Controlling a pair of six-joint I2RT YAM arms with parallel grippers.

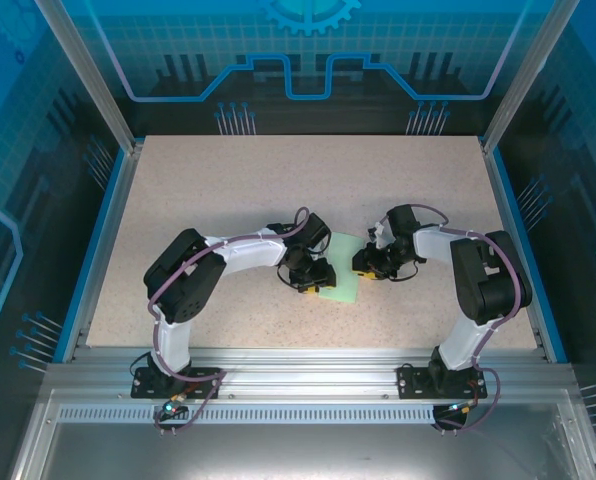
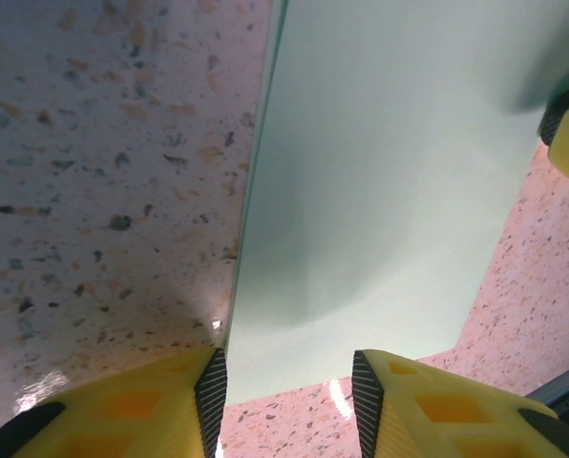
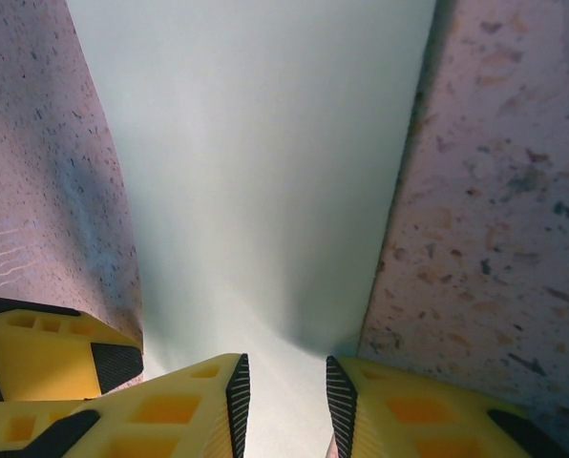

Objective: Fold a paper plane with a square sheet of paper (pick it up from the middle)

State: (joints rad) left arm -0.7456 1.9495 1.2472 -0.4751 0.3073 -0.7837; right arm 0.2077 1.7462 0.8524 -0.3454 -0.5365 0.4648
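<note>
On the left of the speckled counter (image 1: 228, 190), reaches inward with the left arm (image 1: 240, 250) and sets the left jaws low at the left side of the sheet of paper (image 1: 343, 277). Holds these jaws about half open, with nothing clamped. In the left wrist view, shows the two yellow fingers (image 2: 141, 412) well apart, one at each side of the near edge of the sheet (image 2: 380, 191). Probably stands so in order to pin or press the paper, not to lift it.

Between the two arms, near the middle of the counter, has the pale mint-green sheet lying flat. Looks longer than wide from above and shows a doubled line along one long edge in the left wrist view. Seems therefore folded once already, but cannot say this for certain.

On the right, reaches in with the right arm (image 1: 483, 275), like a mirror of the left one. Sets the right jaws at the opposite side of the sheet, very near the left ones. Holds them narrower than the left jaws but not closed, with a clear gap between the fingers (image 3: 179, 412) and the paper (image 3: 265, 172) visible through it. Grips nothing, as far as can be told; cannot tell whether the tips touch the paper. Seems placed face to face with the other jaws so as to steady both sides of the sheet during the next crease.
</note>
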